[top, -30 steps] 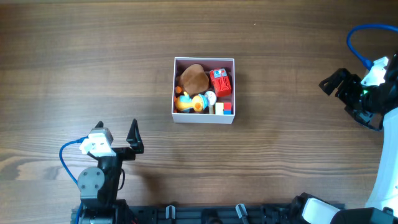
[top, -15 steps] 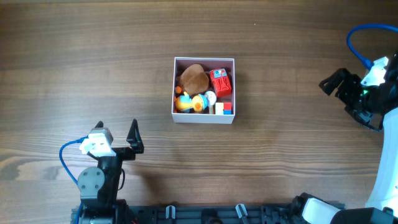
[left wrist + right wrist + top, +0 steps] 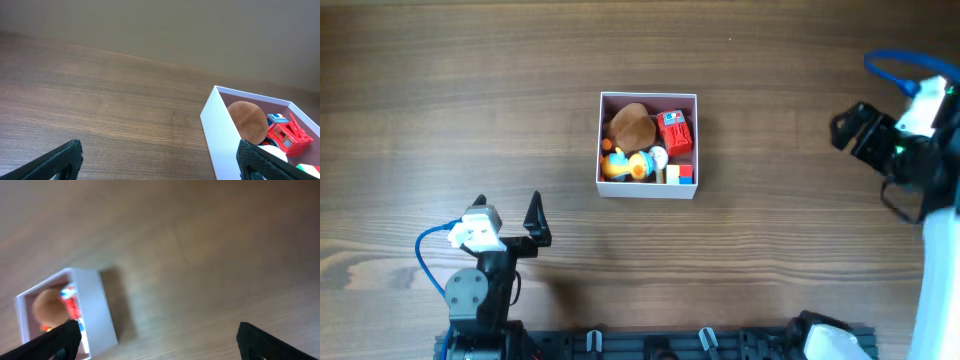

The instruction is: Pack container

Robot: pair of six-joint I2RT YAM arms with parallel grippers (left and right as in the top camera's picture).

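The container (image 3: pixel 648 191), a square white box with a pink inside, sits at the table's middle. It holds a brown round toy (image 3: pixel 632 124), a red toy (image 3: pixel 674 132), a yellow-orange duck (image 3: pixel 625 165) and small blocks (image 3: pixel 678 174). My left gripper (image 3: pixel 508 215) is open and empty, low and to the left of the container. In the left wrist view (image 3: pixel 160 165) the container's wall (image 3: pixel 217 135) lies to the right. My right gripper (image 3: pixel 848 128) is open and empty at the far right. In the blurred right wrist view (image 3: pixel 160 342) the container (image 3: pixel 102 310) lies at the left.
The wooden table (image 3: pixel 470 90) spreads around the container. The arm bases and a black rail (image 3: pixel 650 345) stand along the front edge. A blue cable (image 3: pixel 895 62) loops over the right arm.
My right arm has shifted slightly upward and turned near the right edge; its wrist view is motion-blurred. The left arm and the container have not moved.
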